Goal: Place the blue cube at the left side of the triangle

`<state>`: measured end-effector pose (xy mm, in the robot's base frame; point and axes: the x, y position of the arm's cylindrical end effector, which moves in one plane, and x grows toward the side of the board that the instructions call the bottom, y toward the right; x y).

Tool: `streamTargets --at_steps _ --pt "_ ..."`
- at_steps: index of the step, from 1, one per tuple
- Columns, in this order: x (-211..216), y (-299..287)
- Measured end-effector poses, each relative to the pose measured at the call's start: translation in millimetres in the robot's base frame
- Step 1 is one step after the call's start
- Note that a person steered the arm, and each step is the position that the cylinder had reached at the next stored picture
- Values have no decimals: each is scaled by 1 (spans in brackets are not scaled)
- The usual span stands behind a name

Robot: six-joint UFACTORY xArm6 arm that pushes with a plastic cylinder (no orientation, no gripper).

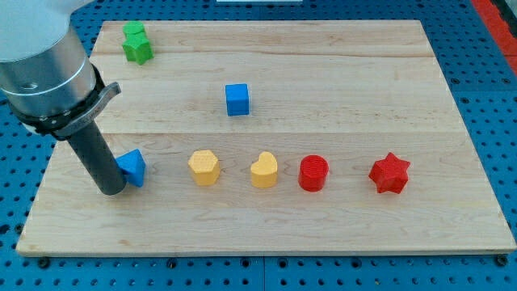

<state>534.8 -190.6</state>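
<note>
The blue cube (pixel 237 99) sits on the wooden board (pixel 339 65) a little left of centre, toward the view's top. The blue triangle (pixel 132 167) lies at the left of the lower row, partly hidden by my rod. My tip (pixel 111 191) rests on the board right against the triangle's left side. The cube is well up and to the right of the tip and the triangle.
In the lower row, from left to right, lie a yellow hexagon (pixel 203 167), a yellow heart (pixel 264 170), a red cylinder (pixel 313 173) and a red star (pixel 389 173). Green blocks (pixel 136 42) sit at the top left corner. The board's left edge is near my tip.
</note>
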Motion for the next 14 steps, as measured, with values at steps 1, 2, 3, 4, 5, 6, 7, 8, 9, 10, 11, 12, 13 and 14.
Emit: streamTargets --at_steps 1,2,3,4,5,6,7,8,9,10,11,12,13,14 --pt "9 -21" --pt "-35 -53" --pt "-99 21" --pt "-86 112" --pt "-110 216" --pt "-134 223" --pt "-159 137" --pt "-162 74" --pt "-172 35" --pt "-161 9" --pt "-138 -49" --pt "-119 -85" --pt "-134 -89" --pt "-95 -84"
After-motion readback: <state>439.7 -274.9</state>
